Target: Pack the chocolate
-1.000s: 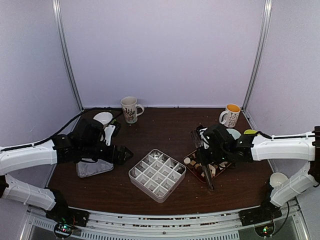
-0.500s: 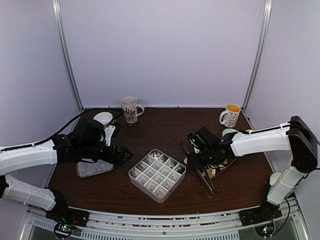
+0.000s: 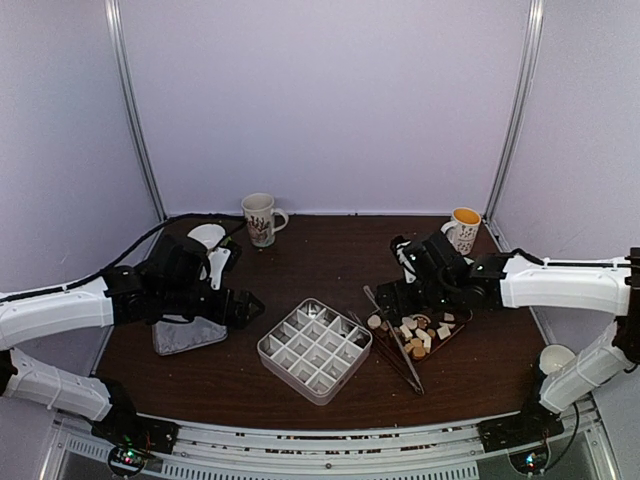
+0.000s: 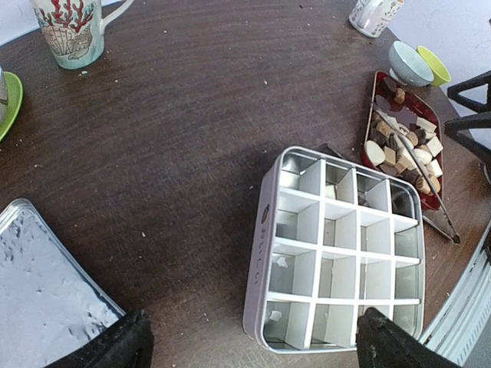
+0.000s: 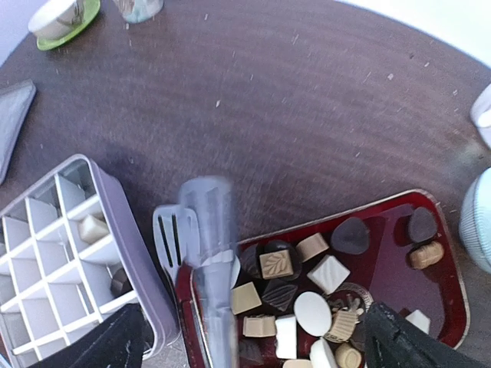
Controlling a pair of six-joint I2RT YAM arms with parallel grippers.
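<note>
On right half of surface (image 3: 330, 255): chocolate (image 5: 307, 295) heaped in red tray (image 5: 383, 264), pieces brown, tan, white. Tongs (image 3: 400, 355) lie along tray edge nearest divided box (image 3: 315, 350). One tan piece (image 5: 92, 228) sits in box cell. Right claw (image 5: 257, 330) spread wide above tray, empty. Left claw (image 4: 253, 330) spread wide left of box, empty.

right claw (image 3: 393, 297) drawn back off red tray (image 3: 462, 323), chocolate (image 3: 416, 335) now uncovered

The end effector (image 4: 253, 345) hangs wide open left of a gridded box (image 4: 337, 253); chocolates (image 4: 399, 149) and tongs (image 4: 418, 167) lie on a red tray (image 4: 383, 83) beyond.
</note>
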